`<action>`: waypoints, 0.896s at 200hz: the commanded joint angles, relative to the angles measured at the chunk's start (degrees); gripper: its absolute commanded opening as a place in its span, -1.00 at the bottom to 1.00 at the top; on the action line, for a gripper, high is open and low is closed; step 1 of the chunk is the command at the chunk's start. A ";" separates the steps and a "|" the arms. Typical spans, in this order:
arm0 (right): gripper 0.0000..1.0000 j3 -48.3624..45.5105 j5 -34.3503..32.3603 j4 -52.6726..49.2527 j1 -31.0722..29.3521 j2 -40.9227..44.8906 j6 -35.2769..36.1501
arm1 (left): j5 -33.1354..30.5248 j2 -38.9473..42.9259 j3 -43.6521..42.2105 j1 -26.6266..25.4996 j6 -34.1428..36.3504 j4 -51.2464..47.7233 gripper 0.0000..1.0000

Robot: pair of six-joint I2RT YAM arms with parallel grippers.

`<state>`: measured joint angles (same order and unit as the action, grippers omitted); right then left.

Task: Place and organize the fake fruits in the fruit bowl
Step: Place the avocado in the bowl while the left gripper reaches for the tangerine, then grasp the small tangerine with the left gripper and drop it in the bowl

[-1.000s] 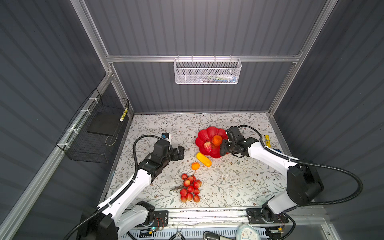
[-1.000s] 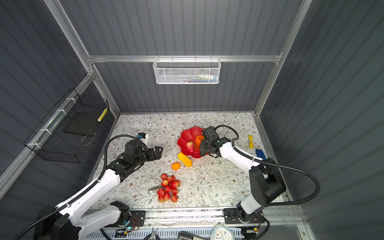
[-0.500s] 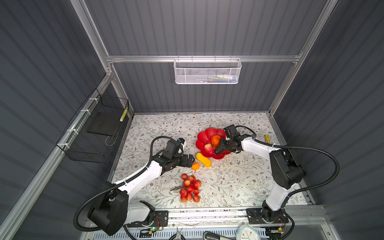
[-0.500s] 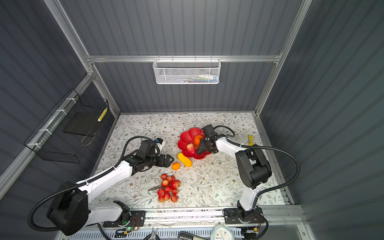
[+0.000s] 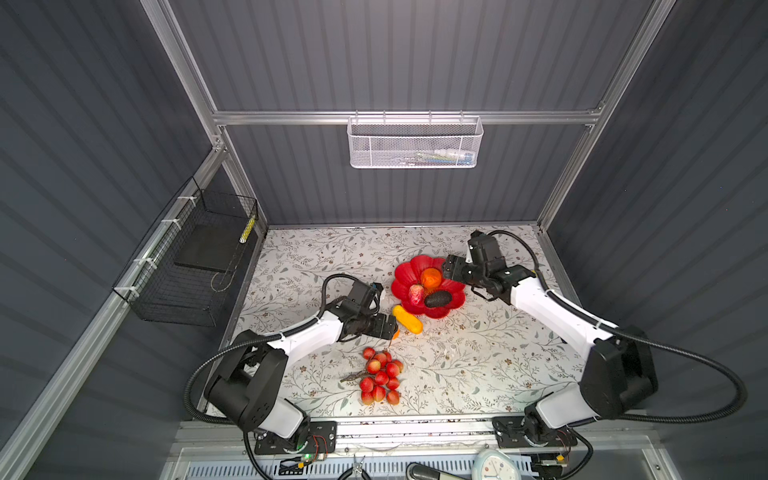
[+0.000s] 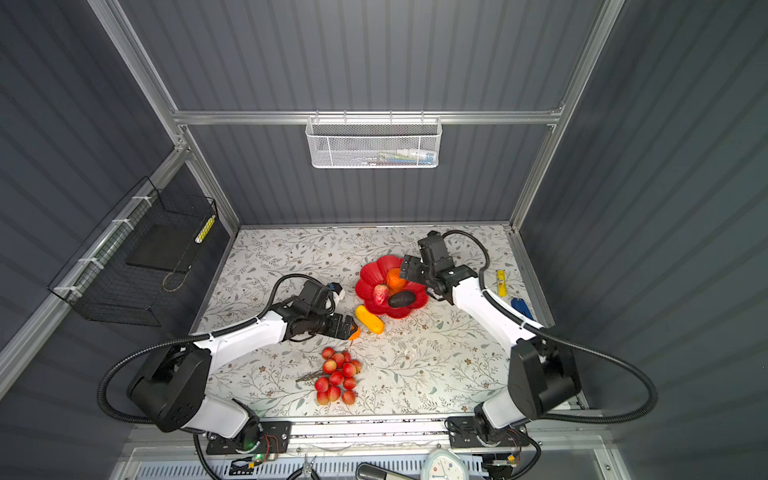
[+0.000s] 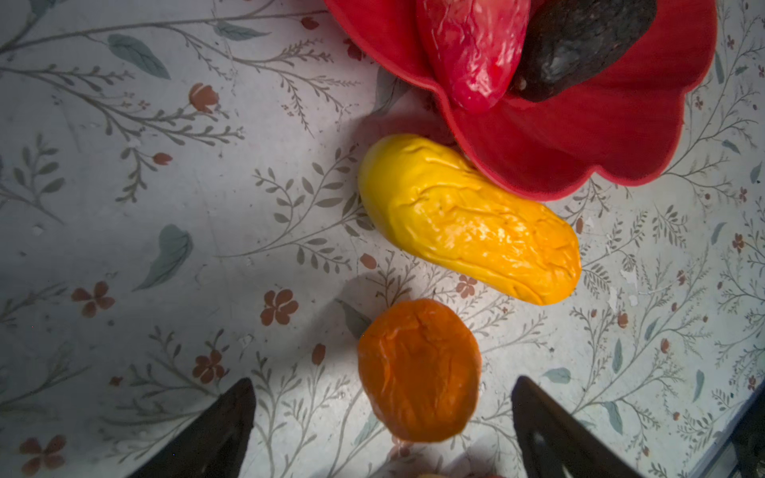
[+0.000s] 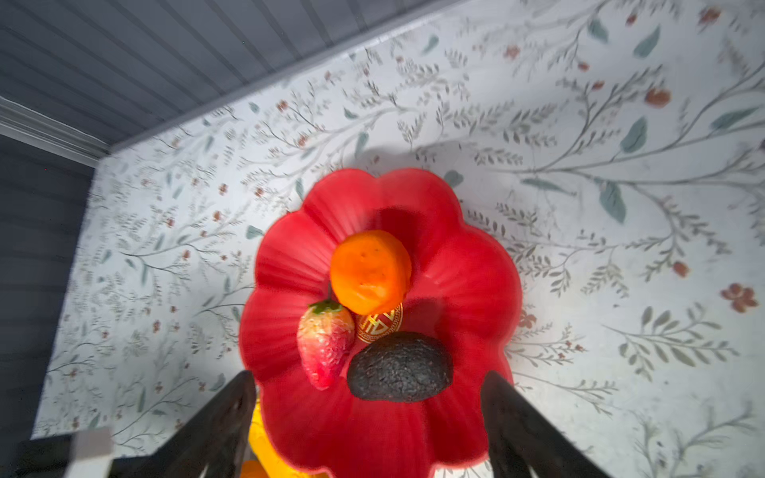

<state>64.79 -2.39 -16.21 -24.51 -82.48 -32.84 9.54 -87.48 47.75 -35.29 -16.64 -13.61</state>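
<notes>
Left gripper (image 7: 383, 385) agape, oblong fruit (image 5: 408, 320) lengthwise along bowl (image 5: 409, 268)

Gold round emblem (image 8: 378, 325) at the centre of the fruit bowl (image 8: 459, 265): a stylised angular sign inside a patterned ring, partly covered by the big orange (image 8: 370, 271); it cannot be read as a word. White dial (image 5: 496, 467) at the near edge and the items in the white mesh basket (image 5: 415, 143): markings too small to read.

Robot lab enclosure: grey ribbed walls (image 5: 415, 54), aluminium frame (image 5: 407, 117), floral-covered bench (image 5: 478, 365), wall-hung mesh basket (image 5: 415, 143).
</notes>
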 commanded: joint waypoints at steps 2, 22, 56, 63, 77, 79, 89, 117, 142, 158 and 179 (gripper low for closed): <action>0.74 -4.55 -2.19 -0.08 0.21 5.34 -0.40 | 0.96 -2.51 2.17 -0.77 1.20 1.25 0.92; 0.78 -7.55 -4.20 -0.01 0.17 10.13 -0.56 | 1.92 -4.88 3.18 -1.09 1.17 1.37 0.83; 0.80 -9.55 -6.96 -1.14 0.61 14.60 -0.10 | 2.33 -8.31 4.35 -1.45 0.30 0.85 0.58; 0.81 -9.68 -7.14 -1.03 0.78 14.88 -0.04 | 2.57 -8.85 4.62 -1.46 0.23 0.65 0.49; 0.81 -9.70 -7.13 -0.93 0.99 15.14 0.19 | 2.19 -9.39 4.99 -1.52 -0.13 0.38 0.32; 0.81 -9.69 -7.15 -0.89 1.01 15.13 0.16 | 2.05 -9.44 4.99 -1.49 -0.23 0.41 0.30; 0.81 -9.69 -7.13 -0.69 1.13 14.98 0.14 | 1.37 -9.20 5.07 -1.51 -0.45 0.06 0.18; 0.82 -9.95 -6.70 -0.14 1.27 14.41 -0.07 | -0.86 -5.29 4.33 -1.48 -0.51 -1.92 -0.14; 0.83 -10.97 -6.66 1.11 1.50 14.38 -0.54 | -2.46 0.21 4.30 -1.45 -0.37 -4.45 -0.24; 0.84 -11.19 -6.45 1.70 1.67 14.17 -0.51 | -3.11 1.74 6.91 -1.45 0.42 -7.16 -0.26; 0.84 -11.01 -6.05 1.58 1.84 14.25 -0.07 | -4.35 1.36 12.01 -1.45 2.36 -8.37 -0.25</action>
<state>54.06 -8.25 -15.81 -23.03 -68.07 -33.17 7.20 -86.39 54.28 -36.45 -16.82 -18.79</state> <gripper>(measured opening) 0.922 0.432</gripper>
